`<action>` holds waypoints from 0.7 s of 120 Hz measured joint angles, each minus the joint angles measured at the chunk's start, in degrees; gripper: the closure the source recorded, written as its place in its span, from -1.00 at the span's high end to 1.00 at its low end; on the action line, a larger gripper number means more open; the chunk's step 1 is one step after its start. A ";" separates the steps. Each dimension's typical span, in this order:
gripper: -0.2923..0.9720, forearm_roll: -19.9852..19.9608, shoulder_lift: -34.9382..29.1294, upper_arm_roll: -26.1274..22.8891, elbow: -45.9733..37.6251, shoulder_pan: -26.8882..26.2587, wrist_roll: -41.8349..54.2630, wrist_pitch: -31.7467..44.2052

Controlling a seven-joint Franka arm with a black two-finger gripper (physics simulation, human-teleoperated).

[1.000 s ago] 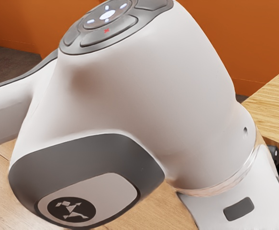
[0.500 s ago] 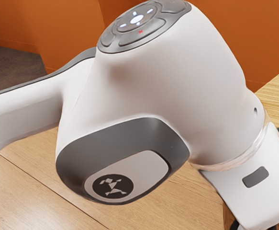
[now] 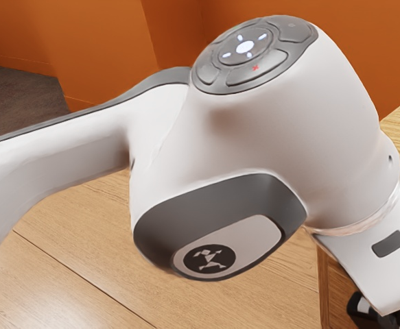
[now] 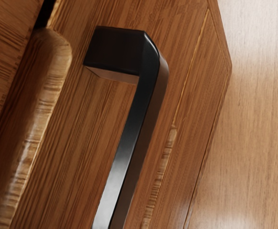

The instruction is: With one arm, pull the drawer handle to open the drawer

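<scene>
Where the black handle (image 4: 129, 143) stood off the wooden drawer front (image 4: 57, 157), it ran lengthwise near that panel's bevelled edge, just under the hand. The white arm (image 3: 268, 137) reached over the cabinet corner (image 3: 333, 288); the gripper's (image 3: 374, 314) opening could not be told.

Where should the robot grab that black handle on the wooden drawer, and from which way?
Grab the black handle on its long straight bar, away from the bent corner. The bar stands off the drawer front on a short post, leaving a gap behind it. Come straight at the front, squeezing across the bar's thin width, then pull straight back.
</scene>
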 joint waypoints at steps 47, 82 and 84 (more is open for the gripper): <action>0.50 0.28 -1.21 -1.39 -0.27 0.48 -0.20 -0.14; 0.53 -0.01 -0.78 -1.91 -0.99 -0.52 -0.35 -0.45; 0.53 -0.02 -0.76 -1.87 -1.02 -0.58 -0.37 -0.45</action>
